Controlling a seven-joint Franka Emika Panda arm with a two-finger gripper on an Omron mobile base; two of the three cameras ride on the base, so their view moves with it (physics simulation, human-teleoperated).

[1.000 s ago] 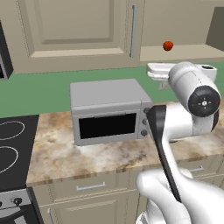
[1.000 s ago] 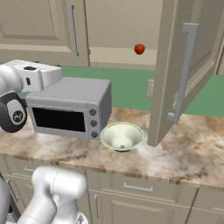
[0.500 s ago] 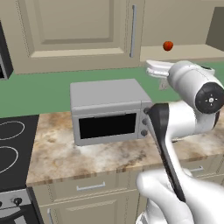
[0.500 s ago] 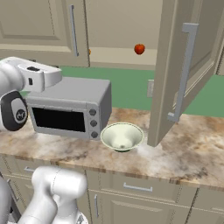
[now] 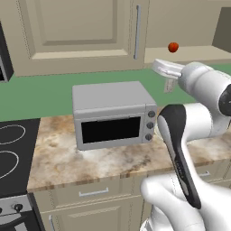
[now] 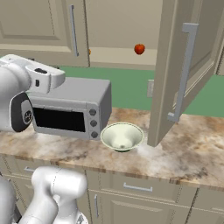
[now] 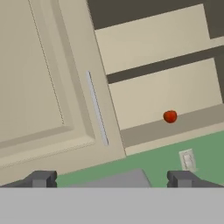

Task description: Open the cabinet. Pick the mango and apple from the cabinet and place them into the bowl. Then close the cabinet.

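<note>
A simulated kitchen with a beige wall cabinet [image 6: 131, 30] above a marbled stone counter [image 6: 183, 148] and a green wall strip. The cabinet's right door [image 6: 188, 65] stands swung open toward the room, its long silver bar handle [image 6: 183, 72] facing outward, while the left door [image 5: 76, 31] is closed flat with its own vertical handle [image 5: 137, 31] near the inner edge. Inside the open half, a small round red-orange apple [image 6: 139, 48] sits on the lowest shelf, toward the middle of the opening; it also appears in the left base view [image 5: 173, 47] and in the hand view [image 7: 170, 116]. At the edge of the closed door, a sliver of orange-yellow shows on the same shelf, possibly the mango [image 6: 89, 51], though it is too hidden to be sure. On the counter, a pale cream-green bowl [image 6: 122, 136] rests upright and empty, just beside the right end of a grey microwave [image 6: 72, 109] and near the bottom corner of the open door. The white arm rises in front of the microwave, with its hand raised at about the height of the microwave's top, well short of the cabinet shelf. In the hand view the gripper [image 7: 111, 178] points up at the cabinet, its two dark fingertips [image 7: 41, 178] spread wide apart with nothing between them.
</note>
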